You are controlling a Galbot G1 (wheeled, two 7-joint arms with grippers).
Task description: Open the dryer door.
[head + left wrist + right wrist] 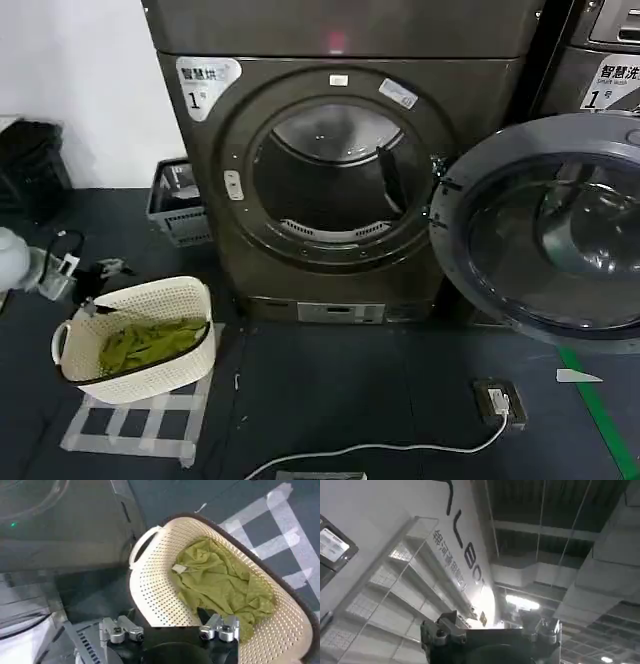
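Observation:
The dryer door stands swung wide open to the right of the machine, its grey plastic inner side and dark glass centre facing me. The round drum opening is uncovered and dark inside. My left gripper hangs open above a cream laundry basket, low and to the left of the dryer, with nothing between its fingers. My right gripper is open too, pointing up at the ceiling and well away from the door.
The cream basket holding a green cloth sits on white floor tape at front left. A grey crate stands beside the dryer. A socket box with a white cable lies on the floor. A neighbouring machine stands behind the open door.

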